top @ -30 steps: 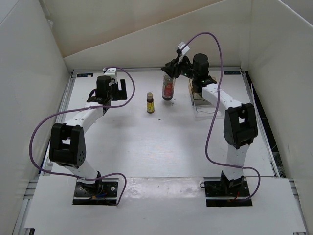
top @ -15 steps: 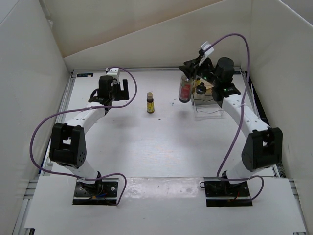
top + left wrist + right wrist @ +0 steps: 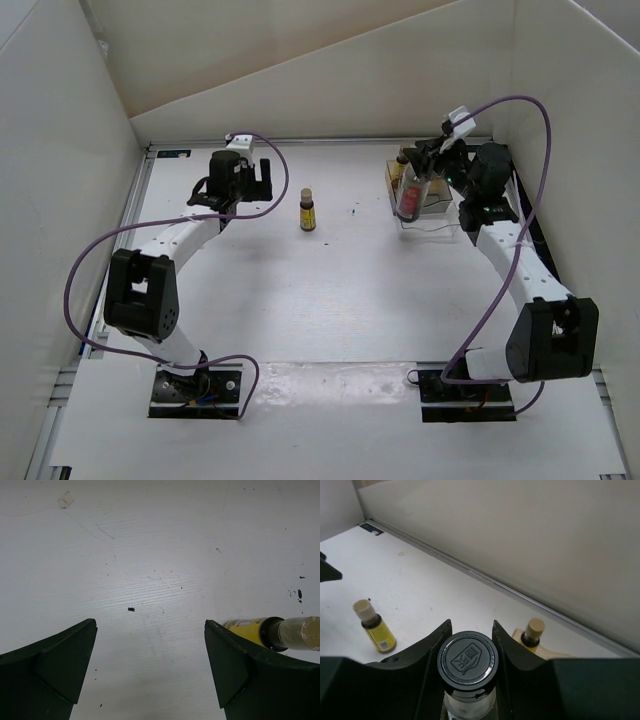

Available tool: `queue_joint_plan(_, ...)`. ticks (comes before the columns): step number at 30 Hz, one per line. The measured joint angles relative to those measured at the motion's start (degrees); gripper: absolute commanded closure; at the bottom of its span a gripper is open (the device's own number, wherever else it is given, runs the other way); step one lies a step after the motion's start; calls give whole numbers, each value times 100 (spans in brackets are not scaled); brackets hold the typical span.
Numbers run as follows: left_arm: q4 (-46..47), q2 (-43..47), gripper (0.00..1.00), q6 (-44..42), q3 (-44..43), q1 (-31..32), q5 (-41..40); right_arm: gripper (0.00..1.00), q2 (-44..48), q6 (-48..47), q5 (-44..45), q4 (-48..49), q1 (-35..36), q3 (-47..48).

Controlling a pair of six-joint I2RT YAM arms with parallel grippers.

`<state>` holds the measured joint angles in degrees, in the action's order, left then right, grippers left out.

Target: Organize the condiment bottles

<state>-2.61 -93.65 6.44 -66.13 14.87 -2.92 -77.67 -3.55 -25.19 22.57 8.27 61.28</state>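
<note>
We see open table (image 3: 330, 290) all round the lone yellow bottle (image 3: 307, 210); at right the clear box (image 3: 437, 215) and side wall (image 3: 570, 130) hem in our right gripper (image 3: 424, 168), clamped on the tall bottle (image 3: 408, 198)

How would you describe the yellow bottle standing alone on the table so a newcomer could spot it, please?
On the white table, look in the far half, right of the open left jaws. The yellow bottle stands upright with a pale cap. Unlike the tall bottle in the right jaws, nothing holds it.
</note>
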Motion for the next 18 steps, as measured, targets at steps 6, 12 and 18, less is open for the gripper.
queue_joint_plan(6, -22, -103, 0, -20, -129, 50, 0, 100, 42, 52, 87, 116, -398, -308)
queue_joint_plan(12, -37, -210, 0, -39, -234, 79, -2, 100, 46, 85, 151, 284, -647, -345)
queue_joint_plan(18, -68, -339, 0, -44, -323, 94, -2, 100, 37, 184, 149, 481, -741, -409)
